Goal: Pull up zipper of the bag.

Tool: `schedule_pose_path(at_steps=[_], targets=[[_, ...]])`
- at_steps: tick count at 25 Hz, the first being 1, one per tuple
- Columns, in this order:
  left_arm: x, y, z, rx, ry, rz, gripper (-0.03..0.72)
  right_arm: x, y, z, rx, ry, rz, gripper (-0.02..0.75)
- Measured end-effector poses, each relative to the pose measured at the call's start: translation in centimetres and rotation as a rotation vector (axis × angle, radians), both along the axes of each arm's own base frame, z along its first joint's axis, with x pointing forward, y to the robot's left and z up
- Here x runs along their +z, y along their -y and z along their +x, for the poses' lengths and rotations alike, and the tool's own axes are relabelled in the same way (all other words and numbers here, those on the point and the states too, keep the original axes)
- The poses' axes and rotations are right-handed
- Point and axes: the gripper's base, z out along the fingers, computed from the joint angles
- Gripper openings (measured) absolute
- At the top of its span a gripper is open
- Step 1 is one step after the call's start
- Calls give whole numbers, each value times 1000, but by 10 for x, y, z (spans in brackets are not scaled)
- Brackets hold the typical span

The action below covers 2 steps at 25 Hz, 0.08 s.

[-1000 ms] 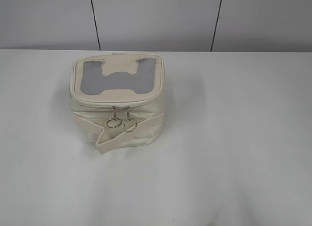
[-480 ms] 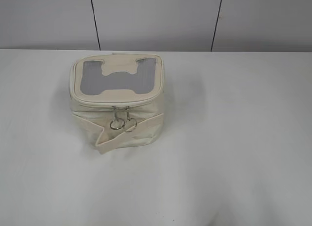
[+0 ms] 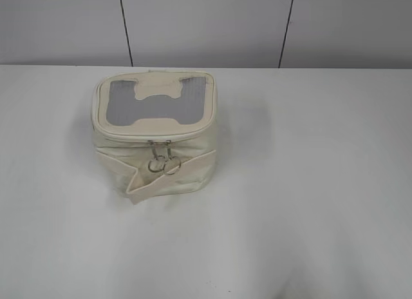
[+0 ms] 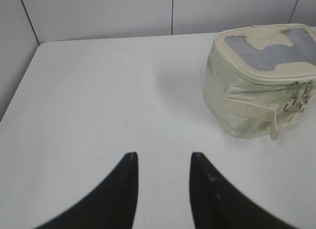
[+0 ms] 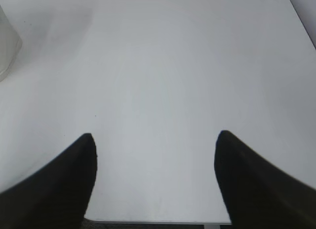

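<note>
The zipper [image 3: 154, 139] rims the lid of the boxy cream fabric bag [image 3: 154, 135], two silver ring pulls [image 3: 162, 165] hanging together at its front over a flat strap [image 3: 168, 173]. Grey mesh [image 3: 154, 100] windows the lid. It sits left of centre on the white table [image 3: 309, 183]. My left gripper [image 4: 160, 162] is parted, empty; my right gripper [image 5: 155, 140] gapes wide, both well apart from it.

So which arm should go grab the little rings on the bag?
Probably the left. The bag sits left of the table's middle, and the left gripper sees its rings ahead. The right gripper sees only an edge of it.
</note>
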Motion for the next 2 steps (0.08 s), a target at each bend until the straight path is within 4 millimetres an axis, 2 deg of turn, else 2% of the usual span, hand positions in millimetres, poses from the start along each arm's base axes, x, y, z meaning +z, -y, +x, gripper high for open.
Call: schedule_pose_path(at_steps=[2], targets=[[0, 0, 0, 0, 0, 0, 270, 0, 0, 0, 0, 0, 0, 576]])
